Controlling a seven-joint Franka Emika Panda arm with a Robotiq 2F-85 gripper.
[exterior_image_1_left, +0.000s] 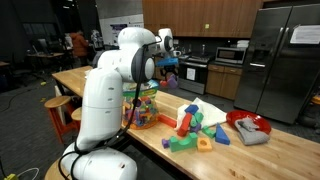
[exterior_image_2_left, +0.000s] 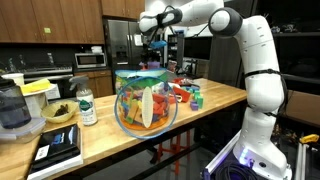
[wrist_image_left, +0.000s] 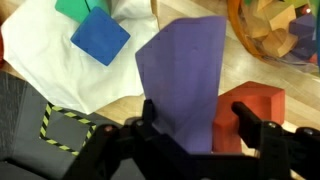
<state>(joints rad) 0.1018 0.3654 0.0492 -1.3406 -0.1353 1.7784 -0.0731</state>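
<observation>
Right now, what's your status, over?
End effector shut on purple block, held aloft. Red block and white cloth underneath.

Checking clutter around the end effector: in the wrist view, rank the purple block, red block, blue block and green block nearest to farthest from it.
1. purple block, between the fingers of the end effector.
2. red block, low right.
3. blue block, upper left.
4. green block, top left edge.

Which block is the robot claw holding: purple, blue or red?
The purple block: it sits clamped between the fingers of the gripper. The blue block lies on the white cloth; the red block sits outside the grip.
</observation>
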